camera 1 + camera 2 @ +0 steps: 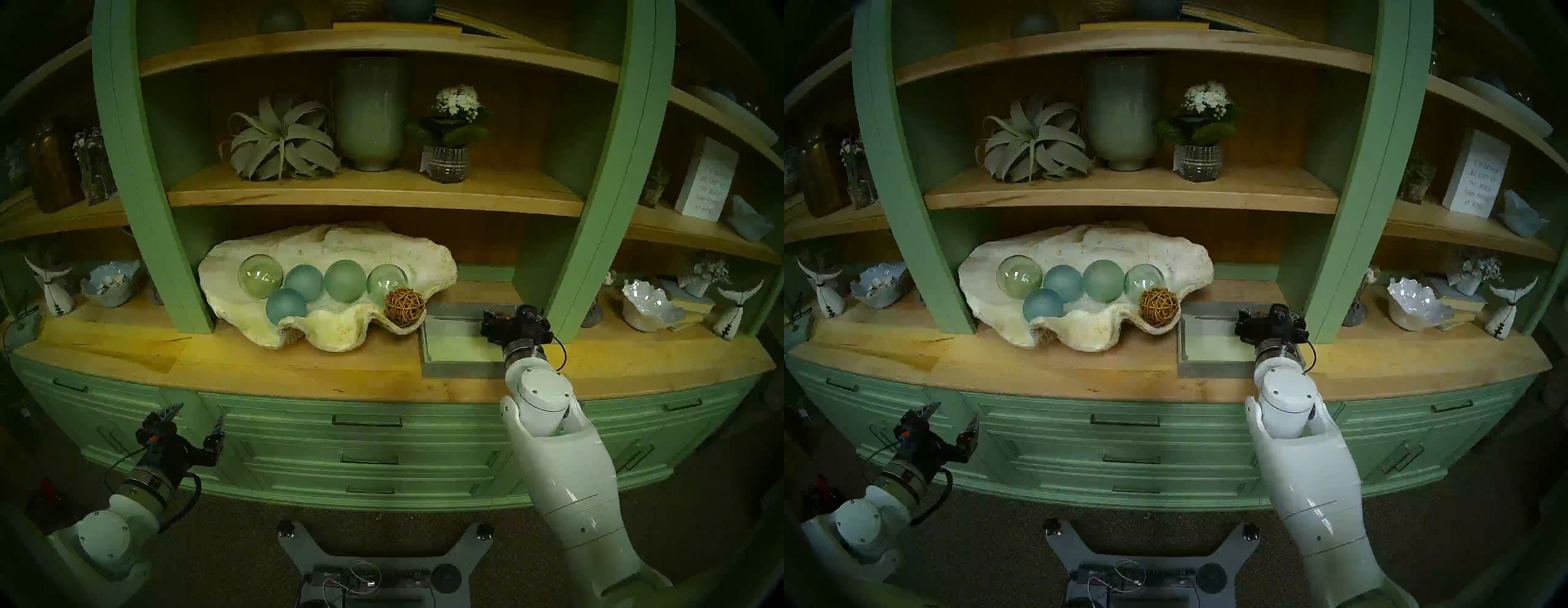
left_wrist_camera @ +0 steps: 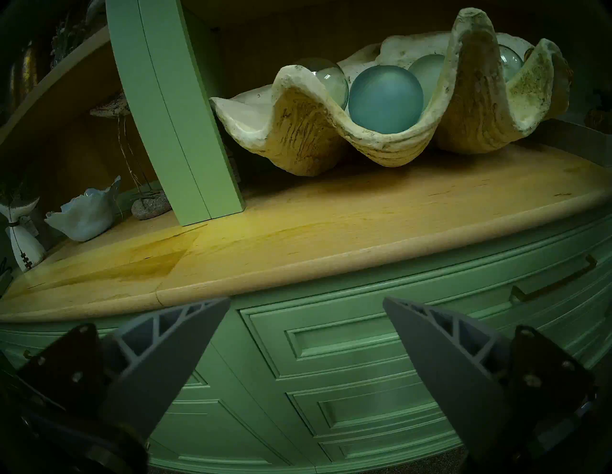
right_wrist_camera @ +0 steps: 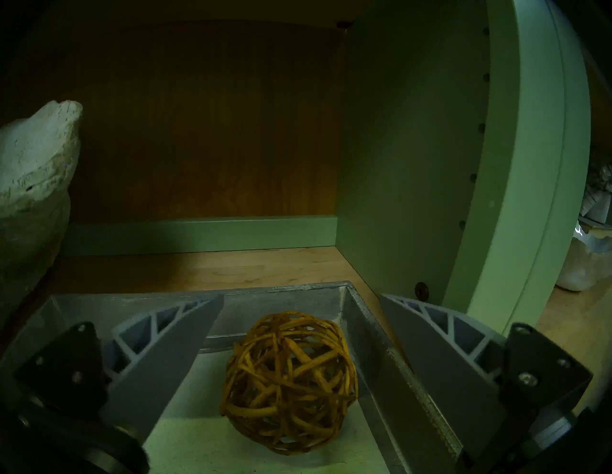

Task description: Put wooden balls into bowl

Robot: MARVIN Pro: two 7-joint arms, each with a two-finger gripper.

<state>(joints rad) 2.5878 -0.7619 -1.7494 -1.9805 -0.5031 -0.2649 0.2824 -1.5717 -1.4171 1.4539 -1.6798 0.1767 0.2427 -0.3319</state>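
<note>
On the desk [image 1: 382, 373] under the green shelving: one giant clam shell [image 1: 339, 248] holding five glass spheres [image 1: 344, 281] and, at its right end, one rattan ball [image 1: 404, 307]. Just beside it, one grey tray [image 1: 458, 367] containing a second rattan ball [image 3: 288, 384], which sits untouched between the widely spread fingers of the right tool [image 3: 301, 299]. Left tool [image 1: 197, 420]: wide open, empty, low before the drawers [image 1: 367, 458].
</note>
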